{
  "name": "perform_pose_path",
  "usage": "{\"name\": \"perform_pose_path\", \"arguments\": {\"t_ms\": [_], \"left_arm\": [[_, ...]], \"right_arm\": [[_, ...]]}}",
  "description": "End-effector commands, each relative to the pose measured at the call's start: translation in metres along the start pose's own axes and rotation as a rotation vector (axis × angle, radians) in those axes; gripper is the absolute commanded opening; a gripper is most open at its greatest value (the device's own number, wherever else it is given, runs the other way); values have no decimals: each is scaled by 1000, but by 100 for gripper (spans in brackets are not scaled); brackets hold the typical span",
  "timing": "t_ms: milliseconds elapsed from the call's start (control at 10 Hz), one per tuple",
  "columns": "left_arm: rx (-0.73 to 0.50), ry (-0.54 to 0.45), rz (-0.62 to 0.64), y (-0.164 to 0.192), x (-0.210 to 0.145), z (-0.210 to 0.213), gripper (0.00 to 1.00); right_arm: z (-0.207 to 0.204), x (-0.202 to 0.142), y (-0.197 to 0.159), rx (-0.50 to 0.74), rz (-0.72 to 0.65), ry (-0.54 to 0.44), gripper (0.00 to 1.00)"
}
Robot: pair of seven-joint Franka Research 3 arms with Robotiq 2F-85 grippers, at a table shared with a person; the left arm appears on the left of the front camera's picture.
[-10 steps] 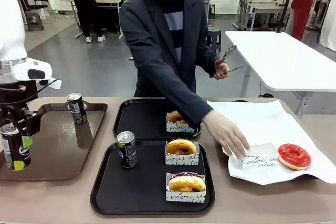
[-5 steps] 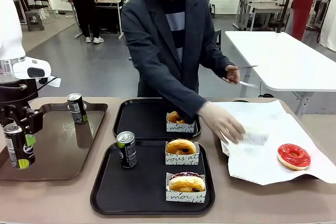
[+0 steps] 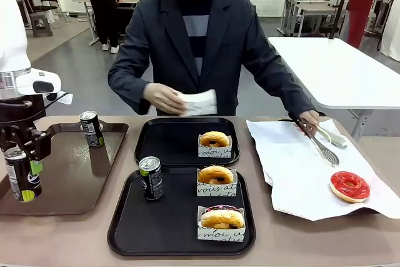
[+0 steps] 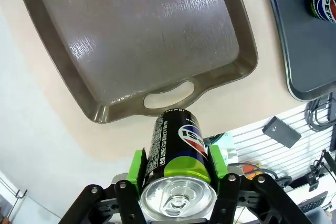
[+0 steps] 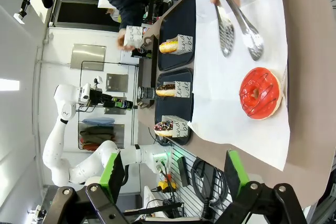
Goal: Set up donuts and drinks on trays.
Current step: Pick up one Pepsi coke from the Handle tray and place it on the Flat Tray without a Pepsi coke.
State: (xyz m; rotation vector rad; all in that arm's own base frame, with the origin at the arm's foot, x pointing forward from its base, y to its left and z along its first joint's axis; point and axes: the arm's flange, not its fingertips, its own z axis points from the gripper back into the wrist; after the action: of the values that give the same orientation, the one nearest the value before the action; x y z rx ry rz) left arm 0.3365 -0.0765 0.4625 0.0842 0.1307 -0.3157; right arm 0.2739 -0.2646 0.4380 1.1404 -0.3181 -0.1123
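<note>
Front view: the left gripper [image 3: 24, 166] is clamped on a can [image 3: 21, 179], fingers pointing down from a wrist at the left edge; the can is upright and clear of the brown tray [image 3: 69, 182], over its near left corner; a spare can [image 3: 92, 128] stands at that tray's far end; the near tray [image 3: 125, 232] carries a near can [image 3: 150, 178] and two donuts [image 3: 215, 176], while the far tray [image 3: 156, 148] has one donut [image 3: 214, 140] and no drink, so the step in hand looks like carrying a drink to the far tray; the next move calls for a sweep right and far, high enough to pass the spare can and the rims, then a level set-down on the bare left part of the far tray; across the table the person's one hand [image 3: 164, 98] holds a sleeve [image 3: 200, 102] above the far tray, and the other hand [image 3: 309, 117] rests tongs [image 3: 320, 143] on the paper [image 3: 294, 179], where a red donut [image 3: 349, 186] lies unsleeved at the right. Left wrist view: both green pads press the can's sides just below its silver top; beneath it lie the brown tray's handle end and bare table [image 4: 262, 93]. Right wrist view: the right gripper [image 5: 174, 171] stands wide open and empty, hanging off the paper's right edge, apart from everything, with the red donut ahead of it.
</note>
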Motion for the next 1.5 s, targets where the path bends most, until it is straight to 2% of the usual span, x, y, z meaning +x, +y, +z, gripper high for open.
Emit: {"name": "perform_pose_path", "arguments": {"t_ms": [0, 600, 800, 900, 1000, 1100, 1400], "left_arm": [[0, 0, 0, 0, 0, 0, 58], [-63, -160, -56, -32, 33, 63, 58], [-77, -168, -55, -50, 50, 71, 58], [-96, -143, 0, -48, 53, 69, 58], [-91, -75, 15, -38, 47, 63, 58], [-70, -153, -52, -48, 45, 70, 58], [-70, -153, -52, -48, 45, 70, 58]], "right_arm": [[0, 1, 1, 26, 18, -18, 100], [0, 1, 1, 26, 18, -18, 100], [0, 1, 1, 26, 18, -18, 100], [0, 1, 1, 26, 18, -18, 100], [0, 1, 1, 26, 18, -18, 100], [0, 1, 1, 26, 18, -18, 100], [0, 1, 1, 26, 18, -18, 100]]}}
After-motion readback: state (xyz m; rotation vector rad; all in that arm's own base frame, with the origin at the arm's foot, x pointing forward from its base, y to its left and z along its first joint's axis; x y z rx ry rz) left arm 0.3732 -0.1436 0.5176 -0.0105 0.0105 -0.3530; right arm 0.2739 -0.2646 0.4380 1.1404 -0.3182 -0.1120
